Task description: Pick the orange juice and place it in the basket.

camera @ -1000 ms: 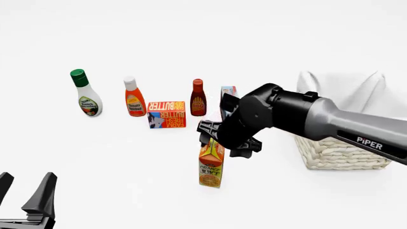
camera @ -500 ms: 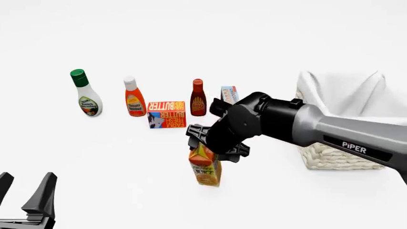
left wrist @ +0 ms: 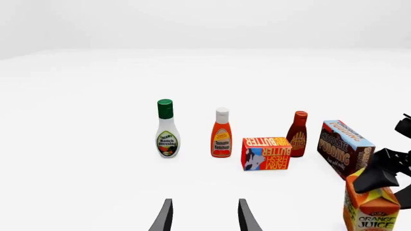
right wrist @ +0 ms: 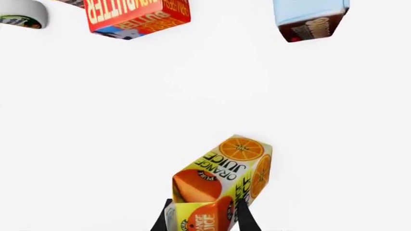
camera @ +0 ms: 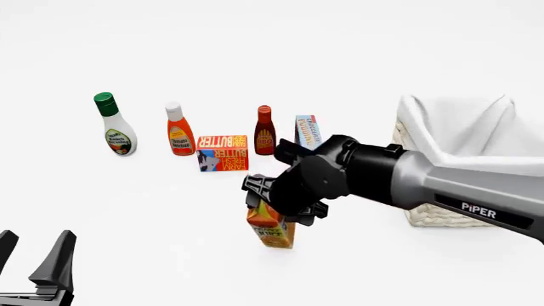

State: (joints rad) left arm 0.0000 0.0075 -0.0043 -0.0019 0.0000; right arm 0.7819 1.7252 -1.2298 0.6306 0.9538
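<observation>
Now the tall orange-and-yellow gable-top orange juice carton (camera: 271, 228) is clamped at its top by the black right gripper (camera: 276, 203), left of the pale woven wicker basket (camera: 442, 213). Spread wide and unladen, the left gripper (left wrist: 204, 216) is seen apart.

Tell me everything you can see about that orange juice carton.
The orange juice is a tall orange-and-yellow gable-top carton, cardboard by its look, printed with "ORANGE JUICE" and orange slices. It stands on the white table, leaning slightly, nearer the camera than the other groceries and left of the basket. The right gripper straddles its top, fingers on either side.
</observation>
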